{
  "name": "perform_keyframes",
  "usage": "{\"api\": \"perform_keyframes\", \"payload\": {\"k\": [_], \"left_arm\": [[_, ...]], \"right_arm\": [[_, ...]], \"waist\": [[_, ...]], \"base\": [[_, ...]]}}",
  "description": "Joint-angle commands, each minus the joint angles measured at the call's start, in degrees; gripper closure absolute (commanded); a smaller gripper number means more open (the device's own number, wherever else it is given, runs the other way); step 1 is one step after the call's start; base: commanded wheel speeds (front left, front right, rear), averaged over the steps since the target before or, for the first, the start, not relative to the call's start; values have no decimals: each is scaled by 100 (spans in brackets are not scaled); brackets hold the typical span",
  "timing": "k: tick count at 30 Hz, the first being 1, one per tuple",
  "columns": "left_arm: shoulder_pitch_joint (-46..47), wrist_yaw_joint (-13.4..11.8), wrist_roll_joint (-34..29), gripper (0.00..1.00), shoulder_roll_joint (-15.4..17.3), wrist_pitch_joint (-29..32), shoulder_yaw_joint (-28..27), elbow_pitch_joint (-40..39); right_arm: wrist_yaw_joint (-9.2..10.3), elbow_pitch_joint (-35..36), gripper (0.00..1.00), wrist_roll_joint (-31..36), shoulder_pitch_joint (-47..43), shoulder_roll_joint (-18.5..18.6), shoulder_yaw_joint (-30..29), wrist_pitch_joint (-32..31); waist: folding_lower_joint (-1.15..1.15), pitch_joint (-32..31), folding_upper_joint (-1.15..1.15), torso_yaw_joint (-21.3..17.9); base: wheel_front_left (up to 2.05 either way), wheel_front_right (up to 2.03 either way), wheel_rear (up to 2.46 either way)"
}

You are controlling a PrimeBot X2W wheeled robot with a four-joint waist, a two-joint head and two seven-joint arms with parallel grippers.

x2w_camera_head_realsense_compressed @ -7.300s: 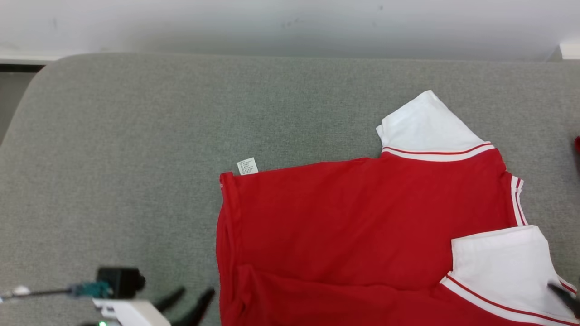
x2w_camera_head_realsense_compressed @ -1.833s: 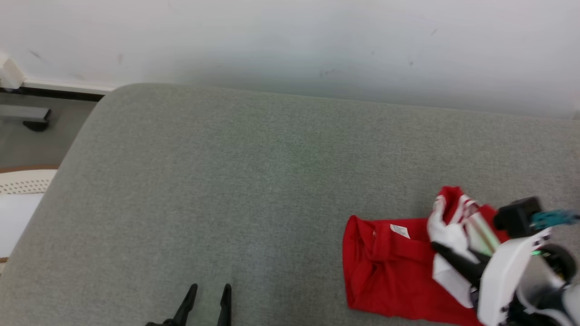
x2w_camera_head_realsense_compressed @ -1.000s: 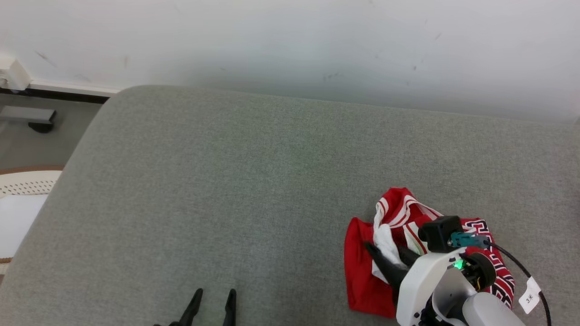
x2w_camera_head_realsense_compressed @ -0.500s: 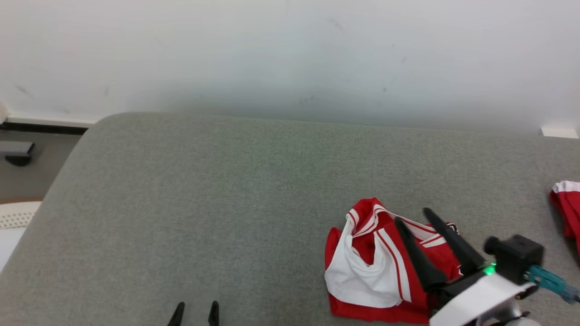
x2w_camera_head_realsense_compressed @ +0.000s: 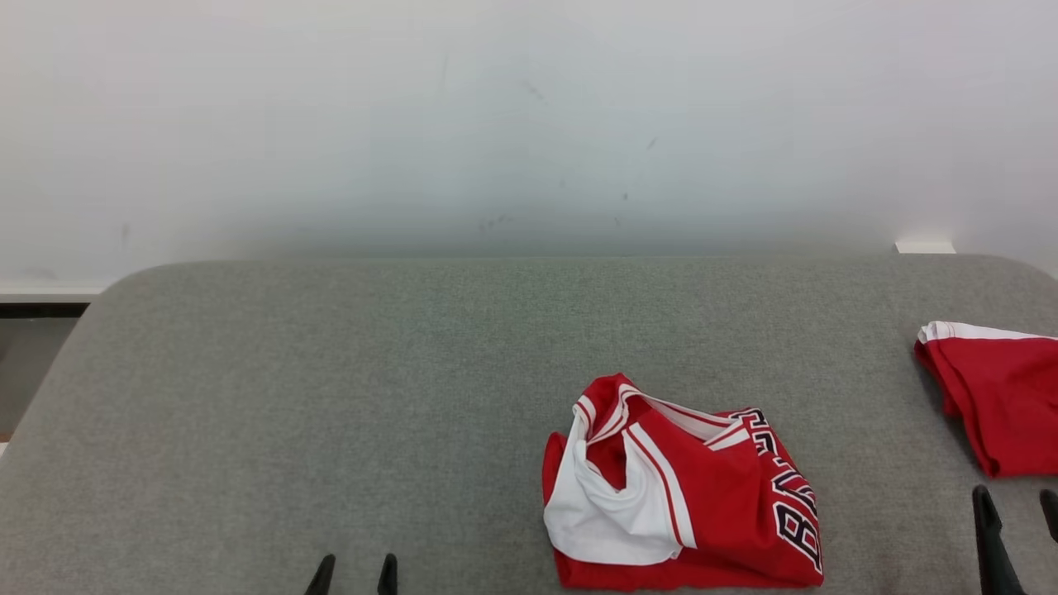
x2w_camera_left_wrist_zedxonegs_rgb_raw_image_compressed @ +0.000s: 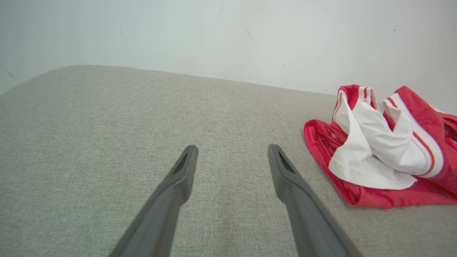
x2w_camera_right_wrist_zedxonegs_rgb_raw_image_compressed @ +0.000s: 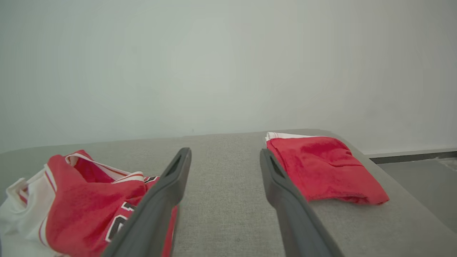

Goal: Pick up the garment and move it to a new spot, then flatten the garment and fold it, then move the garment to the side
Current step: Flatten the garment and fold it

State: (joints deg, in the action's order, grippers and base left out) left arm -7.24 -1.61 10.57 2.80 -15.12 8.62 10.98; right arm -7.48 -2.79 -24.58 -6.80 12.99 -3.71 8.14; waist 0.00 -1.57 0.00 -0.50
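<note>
Head view shows me the garment (x2w_camera_head_realsense_compressed: 678,496) lying in a crumpled heap on the grey cushion (x2w_camera_head_realsense_compressed: 289,388), a little right of centre and close to the near edge. Its red body is bunched under a white sleeve, with black lettering down one flank. Both claws are free of it. The left gripper (x2w_camera_head_realsense_compressed: 354,572) pokes up at the bottom edge with its fingers apart, well to the left of the heap. The right gripper (x2w_camera_head_realsense_compressed: 1015,504) stands at the lower right, fingers spread, holding nothing.

My worry is the flattening. The heap is folded in on itself (I can't tell where the hem or collar runs under that white flap). A pinch could take two layers at once and drag the whole bundle instead of opening it. A grab on the loose sleeve alone would likely lift only the sleeve. The cushion cover looks soft too, so fingers pressed low could snag it along with the cloth.

Off to the right lies a folded red piece (x2w_camera_head_realsense_compressed: 988,397), just beyond the right claw's fingertips and well apart from the heap. I judge it the one thing in the way, since spreading the garment rightward could overlap or disturb it. Leftward there is far more cushion to work on, with the pale wall (x2w_camera_head_realsense_compressed: 496,124) behind.
</note>
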Motion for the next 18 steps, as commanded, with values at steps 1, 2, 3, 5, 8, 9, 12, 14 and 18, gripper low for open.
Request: {"api": "perform_keyframes", "payload": {"k": [1, 2, 3, 5, 8, 9, 12, 14, 18], "left_arm": [[14, -3, -62, 0, 21, -1, -15, -11], [15, -1, -59, 0, 21, -1, -14, -18], [13, 0, -60, 0, 21, -1, -14, -25], [15, 8, -69, 0, 21, -1, -3, -37], [20, 40, -103, 0, 21, -1, -15, -55], [33, 43, -106, 0, 21, -1, -21, -57], [95, 70, -134, 0, 21, -1, 10, -45], [159, 67, -123, 0, 21, -1, 45, -52], [222, 63, -86, 0, 22, -1, 115, -17]], "right_arm": [[2, -47, 0, -29, -54, 3, -31, 23], [2, -126, 11, -18, -68, 18, -78, 60], [2, -184, 58, -56, -43, 24, -103, 76], [2, -255, 100, -187, 60, 63, -25, -4], [2, -246, 100, -269, 347, 101, 157, -150], [2, -272, 100, -313, 463, 85, 245, -224], [2, -511, 100, -392, 875, 52, 578, -563], [2, -766, 100, -512, 1226, -65, 815, -790], [2, -1516, 100, -605, 1857, -300, 1212, -1203]], "waist": [[0, -7, 0, -7], [0, -8, 0, -11], [0, -7, 0, -14], [0, 5, 0, -6], [0, 63, 0, 20], [0, 85, 0, 34], [0, 180, 0, 114], [0, 276, 0, 175], [0, 434, 0, 278]], "base": [[0, 0, 0], [0, 0, 0], [0, 0, 0], [0, 0, 0], [0, 0, 0], [0, 0, 0], [0, 0, 0], [0, 0, 0], [0, 0, 0]]}}
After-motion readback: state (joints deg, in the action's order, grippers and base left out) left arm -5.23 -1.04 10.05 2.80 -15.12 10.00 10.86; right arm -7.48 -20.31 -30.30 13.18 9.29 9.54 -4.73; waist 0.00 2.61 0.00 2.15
